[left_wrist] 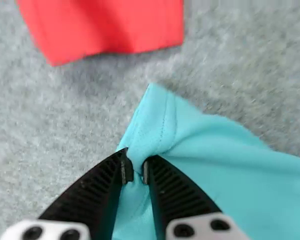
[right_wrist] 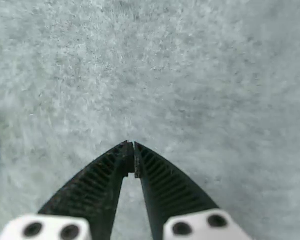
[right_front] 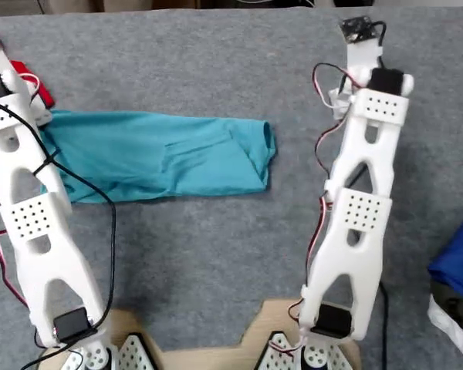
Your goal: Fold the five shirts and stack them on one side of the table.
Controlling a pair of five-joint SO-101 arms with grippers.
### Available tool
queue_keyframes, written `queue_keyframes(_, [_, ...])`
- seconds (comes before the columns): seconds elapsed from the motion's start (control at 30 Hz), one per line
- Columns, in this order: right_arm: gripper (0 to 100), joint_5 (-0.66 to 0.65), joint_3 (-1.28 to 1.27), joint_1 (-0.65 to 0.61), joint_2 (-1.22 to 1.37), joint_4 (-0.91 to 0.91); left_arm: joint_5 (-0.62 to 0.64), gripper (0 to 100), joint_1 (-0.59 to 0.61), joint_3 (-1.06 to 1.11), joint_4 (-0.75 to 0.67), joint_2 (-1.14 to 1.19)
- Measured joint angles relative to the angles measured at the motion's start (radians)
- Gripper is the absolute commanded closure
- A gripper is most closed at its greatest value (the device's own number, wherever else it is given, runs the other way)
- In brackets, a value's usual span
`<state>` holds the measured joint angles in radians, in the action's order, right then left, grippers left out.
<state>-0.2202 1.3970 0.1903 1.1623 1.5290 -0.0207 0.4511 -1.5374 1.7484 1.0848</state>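
No readable text or signs

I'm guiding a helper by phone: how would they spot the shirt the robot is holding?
On the grey table, look at the left side. The teal shirt lies there as a long band, one corner pinched in the left gripper. It is the only teal one; a red shirt lies past that corner.

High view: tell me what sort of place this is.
Probably a robot test bench for folding laundry, not a home: a table under a grey felt-like cover, a white left arm and right arm on a wooden base, a teal shirt laid out, and a pile of clothes at the edge.
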Motion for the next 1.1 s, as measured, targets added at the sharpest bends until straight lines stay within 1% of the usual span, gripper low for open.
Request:
queue_keyframes(0.07, [98.6,0.026,0.000,0.000,0.037,-0.017,0.000,98,-0.037,-0.009,0.000,0.000])
queue_keyframes(0.17, [98.6,0.049,0.000,0.000,0.078,-0.048,0.000,98,-0.127,-0.012,0.000,0.000])
queue_keyframes(0.4, [98.6,0.052,0.017,0.018,0.103,-0.077,0.000,98,-0.365,-0.012,0.000,0.000])
queue_keyframes(0.7, [98.6,0.054,0.021,0.028,0.103,-0.077,0.000,98,-0.597,-0.012,0.000,-0.100])
queue_keyframes(0.9, [98.6,0.054,0.021,0.029,0.103,-0.080,0.000,98,-0.733,-0.012,0.000,-0.109])
queue_keyframes(1.1, [98.6,0.054,0.021,0.028,0.103,-0.080,0.000,98,-0.830,-0.012,-0.026,-0.109])
